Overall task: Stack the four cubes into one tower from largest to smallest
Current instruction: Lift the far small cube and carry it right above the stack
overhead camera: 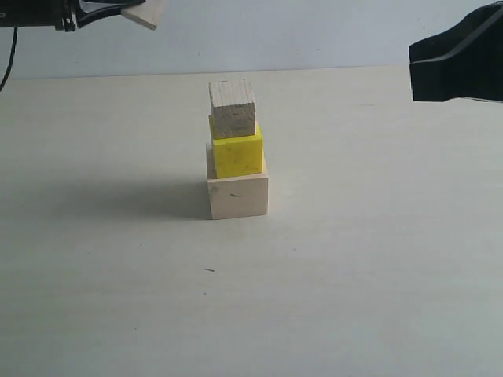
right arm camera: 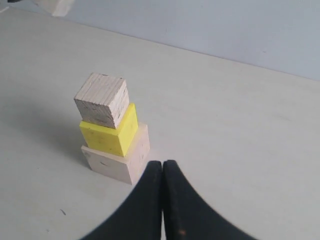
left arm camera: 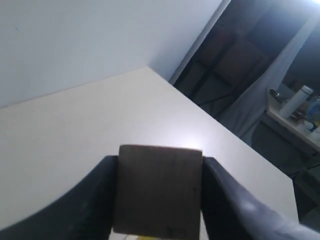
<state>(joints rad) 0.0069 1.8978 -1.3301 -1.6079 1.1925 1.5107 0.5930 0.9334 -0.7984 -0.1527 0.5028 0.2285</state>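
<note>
Left gripper (left arm camera: 159, 200): clamped on the tiny wood cube (overhead camera: 146, 13), which it holds in the air above and well left of the stack. Stack, standing on the table (overhead camera: 377, 275): large pale wood cube (overhead camera: 238, 196) at the base, yellow cube (overhead camera: 237, 153) resting on it, grainy grey-tan cube (overhead camera: 233, 108) on top. Three cubes are stacked; the tiny one is not yet placed. Right gripper (right arm camera: 162, 172): jaws pressed together with nothing between them, raised well right of the stack.

Large pale cube (overhead camera: 238, 196) on table (overhead camera: 354, 259)
</note>
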